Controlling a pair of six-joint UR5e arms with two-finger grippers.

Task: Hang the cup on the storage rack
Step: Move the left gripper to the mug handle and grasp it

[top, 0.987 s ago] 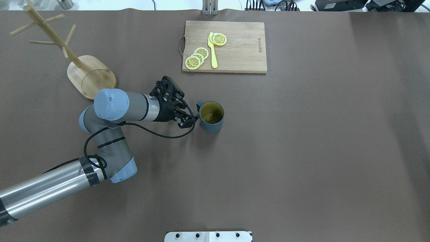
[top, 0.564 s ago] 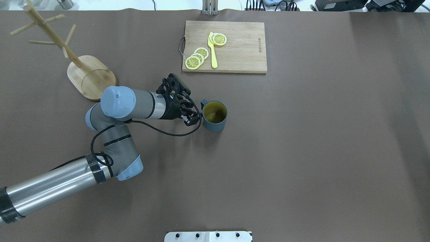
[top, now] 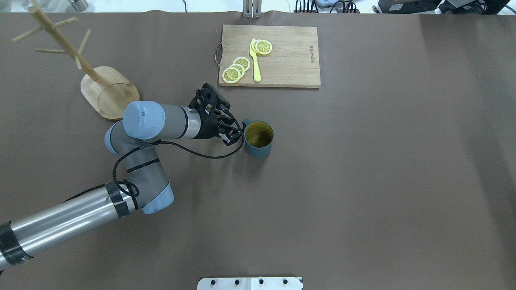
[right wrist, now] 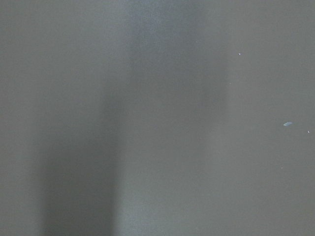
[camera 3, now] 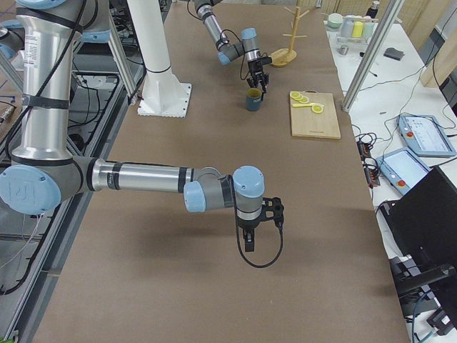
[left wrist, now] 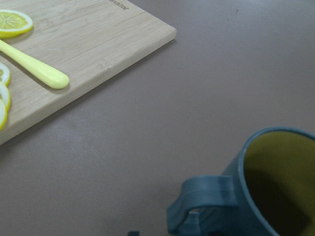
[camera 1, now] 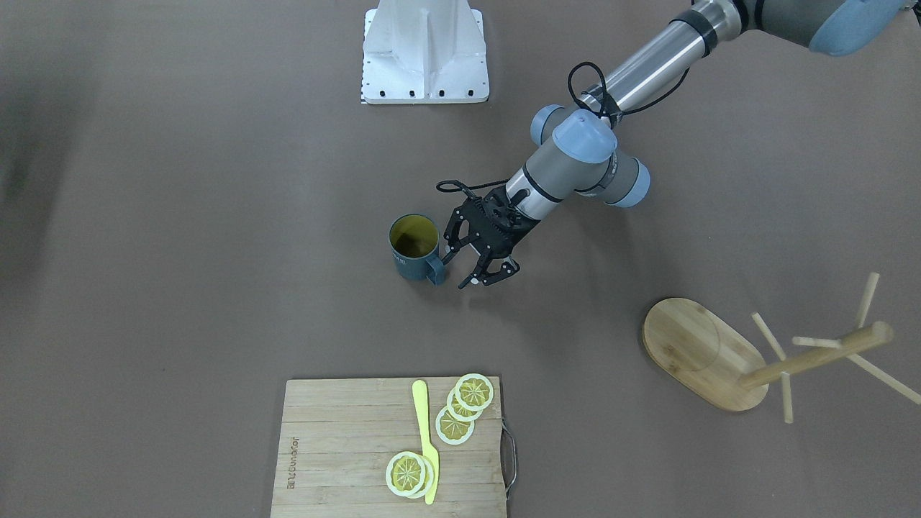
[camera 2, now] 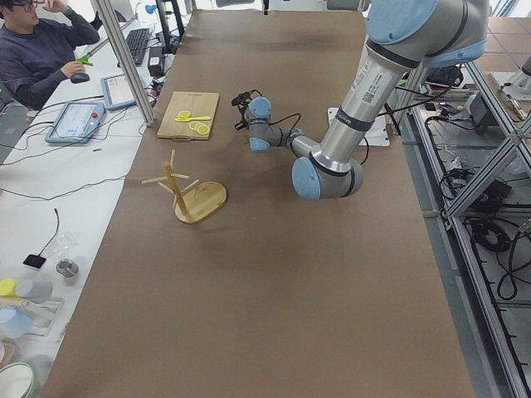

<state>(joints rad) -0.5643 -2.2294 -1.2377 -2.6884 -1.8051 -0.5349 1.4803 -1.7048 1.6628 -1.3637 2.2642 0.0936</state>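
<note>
The wide brown table (top: 363,181) carries the grey left arm (top: 161,125), stretched low over it. A rectangular bamboo cutting board (top: 282,60) lies on the far side, and the light bamboo mug-tree storage rack (top: 117,100) stands far left. The ribbed slate-blue cup (top: 256,152) stands upright mid-table. The black left gripper (top: 236,135) has its jaws spread and empty, just beside the cup's handle. Whether the right gripper (camera 3: 247,243) is spread or closed, I cannot tell.

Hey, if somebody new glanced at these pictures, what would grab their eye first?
The left gripper, open, right beside the handle of the blue cup mid-table. Next, the rack with nothing on its pegs at the robot's far left, and the lemon slices on the cutting board at the far edge.
</note>
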